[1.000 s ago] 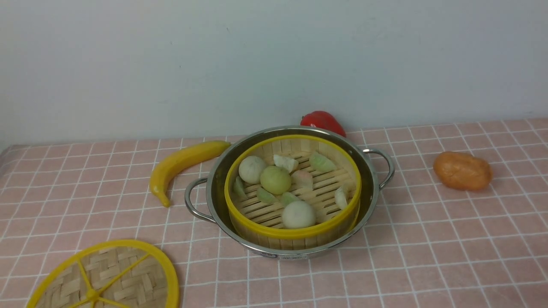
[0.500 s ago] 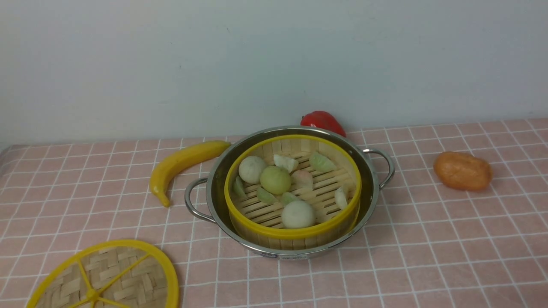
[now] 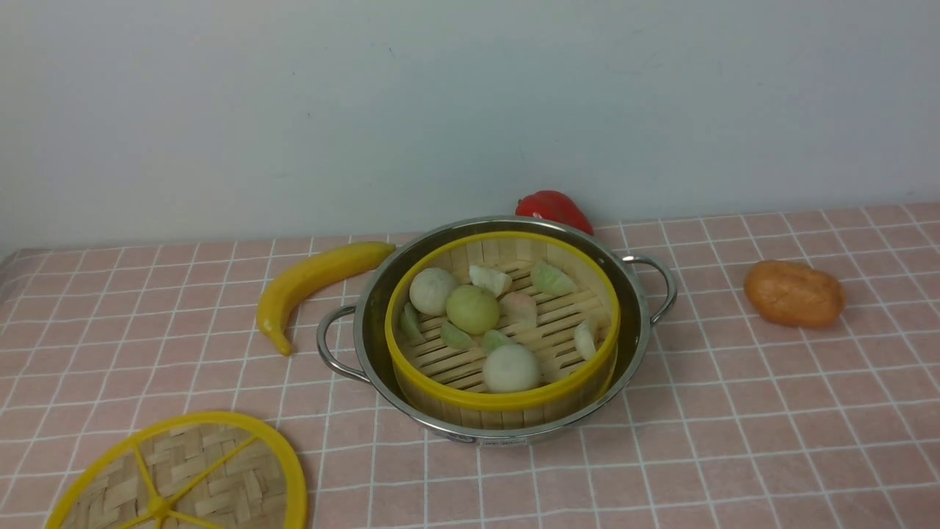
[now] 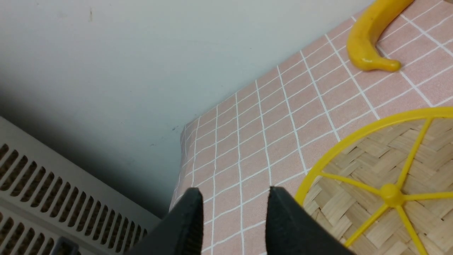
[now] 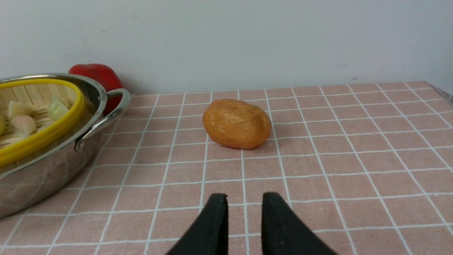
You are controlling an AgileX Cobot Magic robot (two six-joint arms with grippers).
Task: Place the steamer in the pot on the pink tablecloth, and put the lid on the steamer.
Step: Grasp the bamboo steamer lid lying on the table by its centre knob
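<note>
— Where's the lid (image 4: 385, 166)?
— Flat on the pink tablecloth (image 4: 283, 124), just beside the left gripper's (image 4: 235, 193) parted, empty fingers; right gripper (image 5: 244, 196) narrowly parted, empty too.
— Handling?
— Light, stiff, probably; pinch the yellow rim (image 4: 371, 125).

- Front view: raised between the arms, looking forward and down across the pink tablecloth (image 3: 734, 411) to the wall (image 3: 470, 110), with the pot (image 3: 631, 338) mid-frame.
- Left wrist view: close and tilted, over the lid (image 4: 357, 166) and banana (image 4: 364, 39), both shared with the front view.
- Right wrist view: low near the cloth, facing the wall; shares the pot's side and the orange lump (image 5: 236, 123).
</note>
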